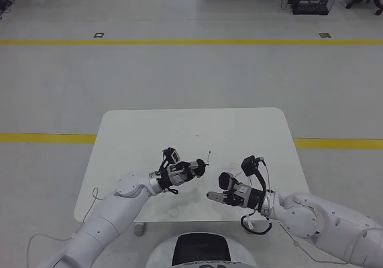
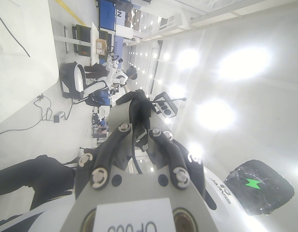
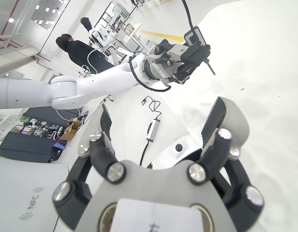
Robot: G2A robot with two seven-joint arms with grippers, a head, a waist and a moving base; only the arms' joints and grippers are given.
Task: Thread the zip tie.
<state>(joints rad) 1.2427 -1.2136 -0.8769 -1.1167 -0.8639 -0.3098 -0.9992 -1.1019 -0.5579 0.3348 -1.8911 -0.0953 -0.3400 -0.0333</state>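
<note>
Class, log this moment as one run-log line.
left end effector: shut on zip tie, above table | right end effector: open, empty | zip tie: unthreaded

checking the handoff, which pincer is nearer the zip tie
Left. The left pincer is shut on the zip tie; the right pincer is open and apart from it.

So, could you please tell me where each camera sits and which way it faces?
Top view: overhead, looking down at the white rounded table; both arms show.
Left wrist view: wrist-mounted, facing the room; shut left end effector shows.
Right wrist view: wrist-mounted, facing the thin black plastic zip tie; open right end effector shows.
Shared by all: the zip tie.
</note>
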